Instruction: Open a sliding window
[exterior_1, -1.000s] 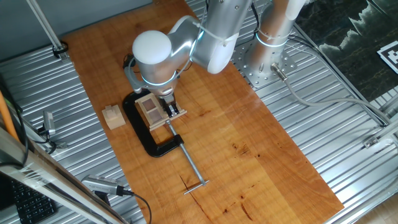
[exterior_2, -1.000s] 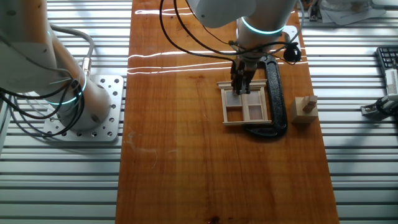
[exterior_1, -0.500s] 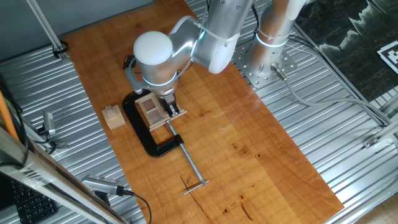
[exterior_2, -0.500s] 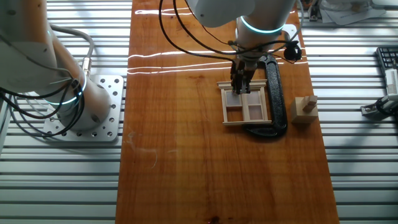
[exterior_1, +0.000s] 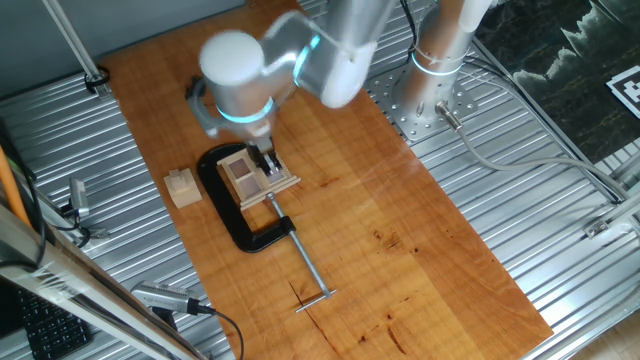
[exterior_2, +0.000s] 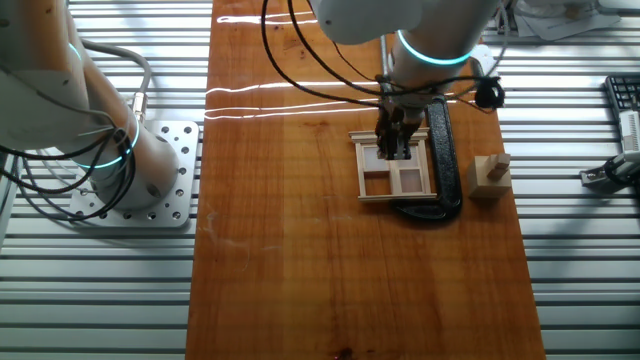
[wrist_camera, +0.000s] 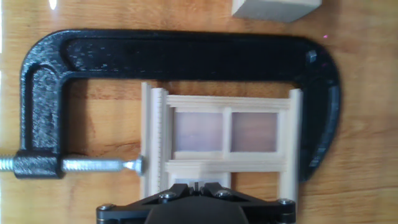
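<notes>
Between the jaws of the black iron C-clamp (wrist_camera: 180, 56), the small light-wood sliding window (wrist_camera: 221, 140) is fixed, so pushing cannot shift it. At 6 o'clock in the hand view, the black two-finger gripper (wrist_camera: 198, 185) has its fingertips together, holding nothing, raised clear above the window, lifting away from it.

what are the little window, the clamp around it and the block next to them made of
The sliding window: pale unfinished-looking wood with visible grain; the panes look brownish and translucent, perhaps plastic film. The C-clamp: black metal by its pebbled, cast-looking surface, with a bare shiny steel screw that looks threaded. The block: plain light wood, matte, no coating visible.
</notes>
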